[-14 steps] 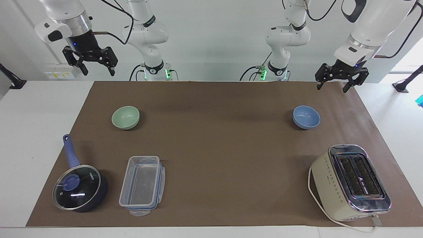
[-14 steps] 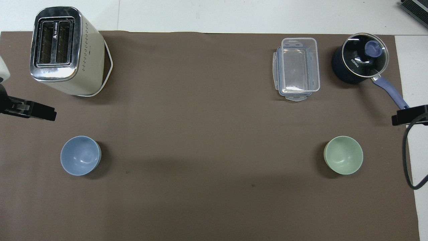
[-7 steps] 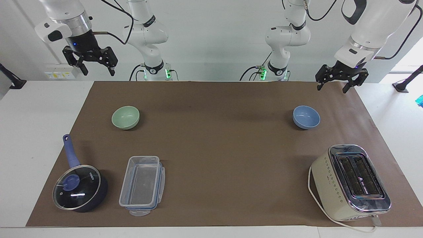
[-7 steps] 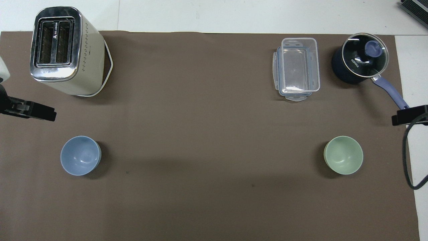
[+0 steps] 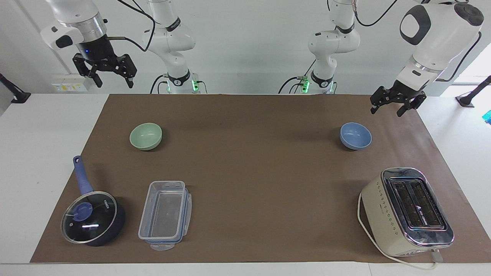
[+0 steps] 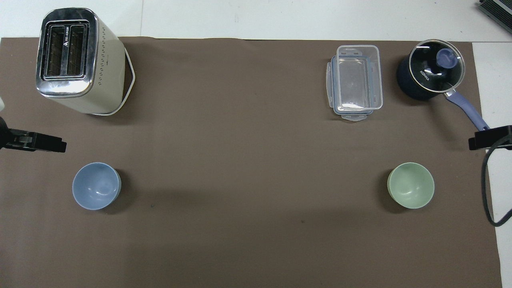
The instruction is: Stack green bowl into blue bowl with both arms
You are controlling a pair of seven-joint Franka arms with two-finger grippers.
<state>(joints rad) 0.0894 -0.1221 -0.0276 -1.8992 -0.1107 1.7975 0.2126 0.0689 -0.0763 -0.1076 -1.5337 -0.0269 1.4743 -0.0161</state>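
The green bowl (image 5: pixel 145 136) stands upright on the brown mat toward the right arm's end; it also shows in the overhead view (image 6: pixel 411 185). The blue bowl (image 5: pixel 355 135) stands upright toward the left arm's end, and shows in the overhead view (image 6: pixel 96 185). The two bowls are far apart and equally near the robots. My left gripper (image 5: pixel 385 112) hangs open and empty in the air over the mat's corner beside the blue bowl. My right gripper (image 5: pixel 114 83) waits open and empty, high over the table's edge beside the green bowl.
A cream toaster (image 5: pixel 406 211) stands farther from the robots than the blue bowl. A clear plastic container (image 5: pixel 165 214) and a lidded dark saucepan (image 5: pixel 92 216) with a blue handle stand farther than the green bowl. The brown mat (image 5: pixel 249 172) covers the table.
My left gripper has come down and a little toward the blue bowl. The right arm and both bowls have not moved.
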